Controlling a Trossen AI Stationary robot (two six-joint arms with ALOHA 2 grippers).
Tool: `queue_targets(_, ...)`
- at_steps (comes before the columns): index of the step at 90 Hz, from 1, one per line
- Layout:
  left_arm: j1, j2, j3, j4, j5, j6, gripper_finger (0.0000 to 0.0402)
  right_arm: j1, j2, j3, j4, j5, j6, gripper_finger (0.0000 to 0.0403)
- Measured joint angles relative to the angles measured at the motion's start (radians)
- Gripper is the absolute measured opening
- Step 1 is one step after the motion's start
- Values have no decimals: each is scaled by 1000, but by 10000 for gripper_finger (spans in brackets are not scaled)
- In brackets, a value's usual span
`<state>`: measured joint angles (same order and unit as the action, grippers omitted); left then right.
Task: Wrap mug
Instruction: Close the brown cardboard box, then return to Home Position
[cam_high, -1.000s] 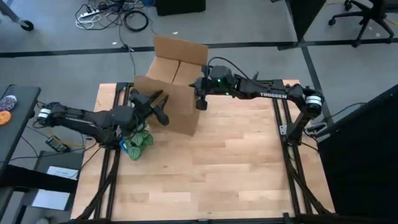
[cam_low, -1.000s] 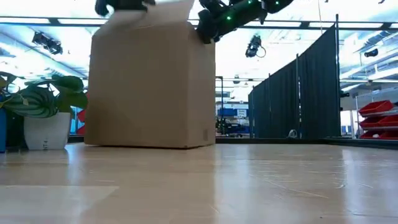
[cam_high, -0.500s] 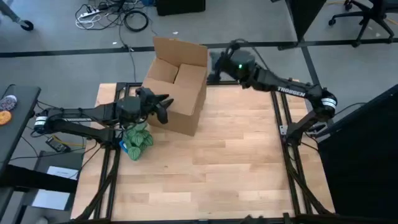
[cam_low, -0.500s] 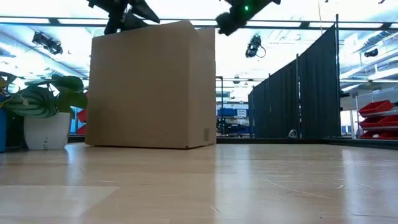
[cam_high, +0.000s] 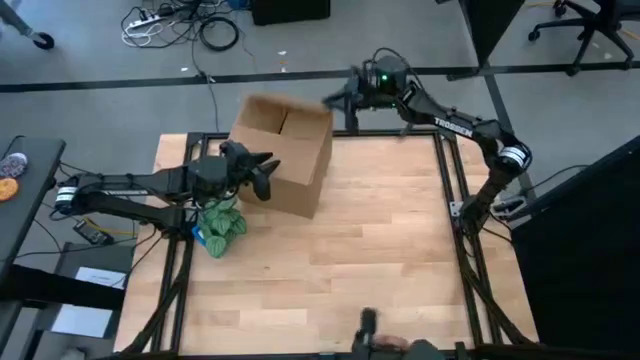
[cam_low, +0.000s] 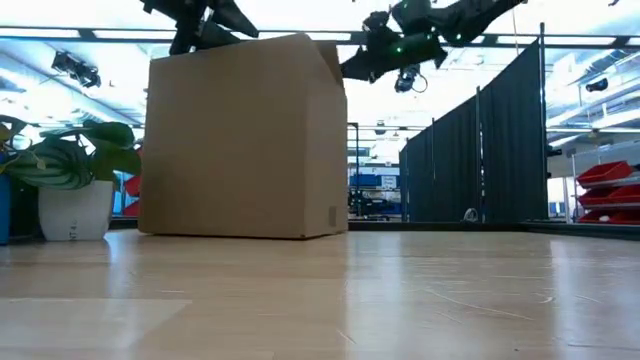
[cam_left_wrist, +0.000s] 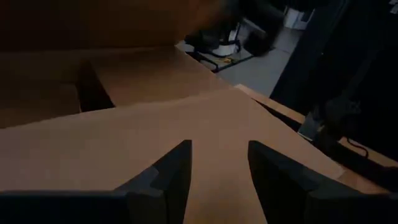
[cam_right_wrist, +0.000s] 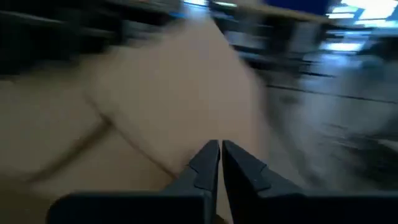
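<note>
— Over at the back left of the wooden table (cam_high: 340, 260), what's that standing there?

— A plain brown cardboard box (cam_high: 280, 160). Flat matte sides, square corners, top open. From the low camera it's one big smooth slab of card. The table is pale butcher-block planks on a dark metal frame.

— And the mug?

— I can't see one anywhere. If it's inside the box, the walls hide it. So I can't place it against either set of fingers.

— Where's the left gripper (cam_high: 258, 172)?

— At the near left edge of the box, up by the rim. Its own camera looks past two dark, blunt fingers (cam_left_wrist: 177, 171) onto a card flap, with a clear gap between them, so they're spread and holding nothing.

— The right one?

— The right gripper (cam_high: 338, 92) is off beyond the far right corner of the box, out past the table's back edge, up above the box top. In its wrist camera the two pointed fingers (cam_right_wrist: 208, 163) sit almost together, only a thin slit between them, nothing pinched. The card behind them is smeared.

— Anything else nearby?

— A green leafy plant (cam_high: 220, 225) in a white pot (cam_low: 72, 210) at the table's left edge, just beside the left arm. Cables lie on the grey floor behind.
</note>
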<state>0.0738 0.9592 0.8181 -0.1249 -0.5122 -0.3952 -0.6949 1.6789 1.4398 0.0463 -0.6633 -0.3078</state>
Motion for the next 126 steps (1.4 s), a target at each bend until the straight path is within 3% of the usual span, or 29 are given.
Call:
queue_targets(9, 4, 1, 0, 0, -2, 4, 142, 23, 5, 0, -28, -130, 12, 0)
queue_targets(28, 4, 1, 0, 0, -5, 15, 142, 71, 4, 0, -239, -131, -20, 0)
queue_targets(41, 5, 11, -1, 18, -14, 22, 142, 81, -4, 6, -341, -27, -69, 0)
queue_targets(61, 32, 58, 0, 91, 23, 46, 142, 78, -46, 2, -391, 44, -77, 0)
queue_targets(80, 37, 127, 0, 260, 124, 47, 142, 77, -153, -2, -502, 174, -114, 0)
queue_targets(94, 38, 208, 1, 381, 165, 62, 142, 94, -269, -2, -681, 258, -117, 0)
queue_targets(109, 38, 284, 2, 499, 201, 84, 142, 181, -414, -5, -882, 306, -85, 0)
queue_targets(126, 40, 292, -5, 646, 365, 40, 142, 389, -638, -141, -891, 421, 57, 0)
